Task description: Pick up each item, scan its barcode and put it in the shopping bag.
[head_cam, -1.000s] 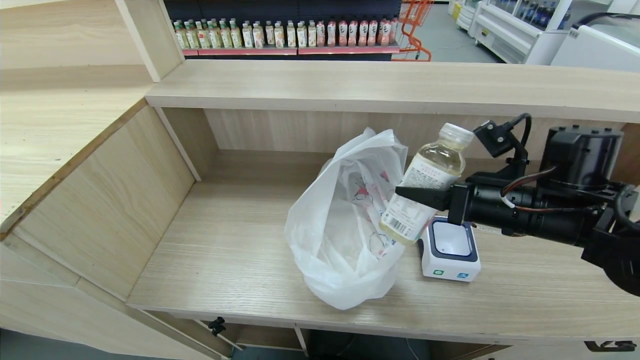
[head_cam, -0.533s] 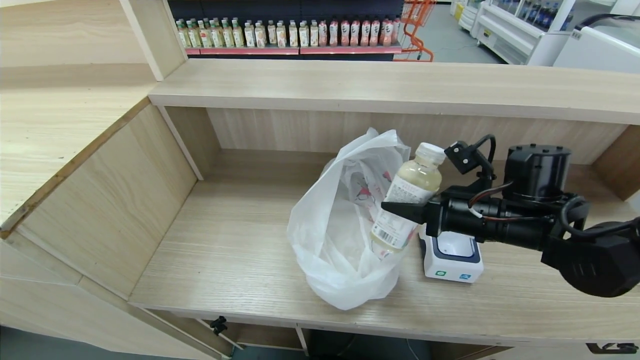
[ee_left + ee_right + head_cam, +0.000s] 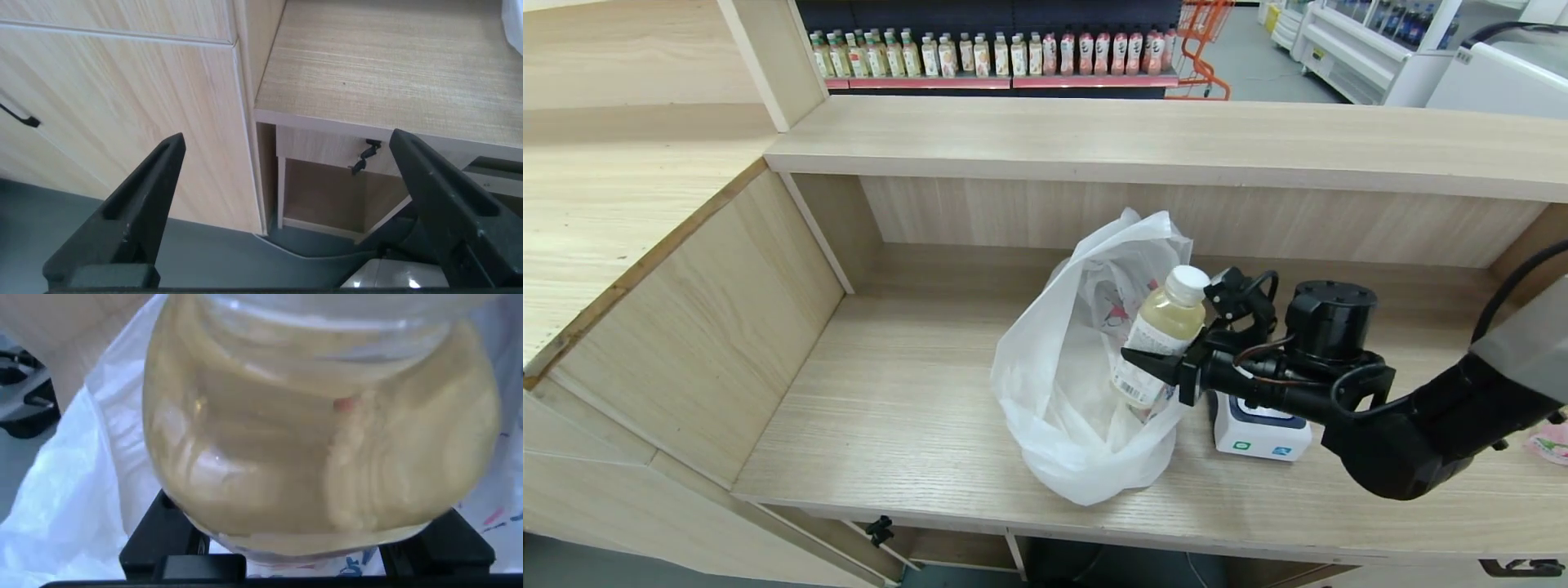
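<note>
right claw (image 3: 1156, 369): clamped on the bottle (image 3: 1165, 327) at mid-label; the bottle is near upright, cap leaning slightly back toward the wrist.
bottle: its lower end sits in the bag mouth just below the claw tips; shoulder and cap stand above the claw.
bag (image 3: 1054, 392): directly under and ahead of the claw, mouth open, film touching the bottle.
scanner (image 3: 1262, 433): behind the claw, under the wrist, just beside the bag.
left claw (image 3: 282, 216): fingers spread, nothing between them; it hangs off the counter's (image 3: 392, 65) front edge.
handling: we judge the bottle full, so fairly heavy. The wall is stiff but smooth, the label is slick, and the liquid can slosh. The mid-body hold across the label suits it; we'd avoid the cap. The bag is thin, soft film and won't steady a dropped bottle.
change: vs 1 s ago, claw and bottle are lower and farther toward the bag. The base was up by the scanner's edge and is now inside the bag mouth. Bag and scanner are unmoved.
</note>
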Controlling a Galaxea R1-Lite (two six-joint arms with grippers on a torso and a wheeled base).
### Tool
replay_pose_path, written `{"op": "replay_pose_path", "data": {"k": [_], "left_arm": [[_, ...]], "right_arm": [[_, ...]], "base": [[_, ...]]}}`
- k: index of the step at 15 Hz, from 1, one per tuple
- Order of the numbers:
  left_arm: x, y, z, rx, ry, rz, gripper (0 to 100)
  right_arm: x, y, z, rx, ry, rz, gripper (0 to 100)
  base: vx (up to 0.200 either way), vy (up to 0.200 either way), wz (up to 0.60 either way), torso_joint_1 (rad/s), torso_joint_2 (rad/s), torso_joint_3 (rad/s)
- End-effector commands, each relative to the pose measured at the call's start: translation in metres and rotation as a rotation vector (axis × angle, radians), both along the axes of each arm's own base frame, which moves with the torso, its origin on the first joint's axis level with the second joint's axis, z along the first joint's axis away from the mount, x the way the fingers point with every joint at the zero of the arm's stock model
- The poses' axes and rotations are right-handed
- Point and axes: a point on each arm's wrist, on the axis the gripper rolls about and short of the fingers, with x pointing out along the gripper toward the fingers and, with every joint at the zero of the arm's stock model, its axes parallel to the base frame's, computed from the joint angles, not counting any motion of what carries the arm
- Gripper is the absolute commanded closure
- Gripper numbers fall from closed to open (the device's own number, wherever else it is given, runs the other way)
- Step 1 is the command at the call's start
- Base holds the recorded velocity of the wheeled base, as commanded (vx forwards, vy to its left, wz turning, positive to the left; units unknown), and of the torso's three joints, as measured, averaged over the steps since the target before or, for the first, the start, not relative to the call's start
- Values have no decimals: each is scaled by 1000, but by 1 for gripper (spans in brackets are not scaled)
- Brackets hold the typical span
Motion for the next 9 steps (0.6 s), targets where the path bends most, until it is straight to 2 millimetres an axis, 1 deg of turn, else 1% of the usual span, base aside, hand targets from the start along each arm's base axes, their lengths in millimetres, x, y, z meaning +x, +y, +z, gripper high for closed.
{"op": "replay_pose_path", "data": {"k": [1,2,5,6,8,9], "left_arm": [[0,0,0,0,0,1,0],[0,0,0,0,0,2,0],[0,0,0,0,0,2,0],[0,0,0,0,0,1,0],[0,0,0,0,0,1,0],[0,0,0,0,0,1,0]], "right_arm": [[5,7,-25,-30,39,14,100],[5,8,-25,-40,29,18,0],[5,8,-22,-35,14,21,0],[3,7,-18,-21,19,17,0],[-6,2,10,93,71,7,0],[-12,-3,28,155,86,3,0]], "base": [[0,0,0,0,0,0],[0,0,0,0,0,0],[0,0,0,0,0,0],[0,0,0,0,0,0],[0,0,0,0,0,0],[0,0,0,0,0,0]]}}
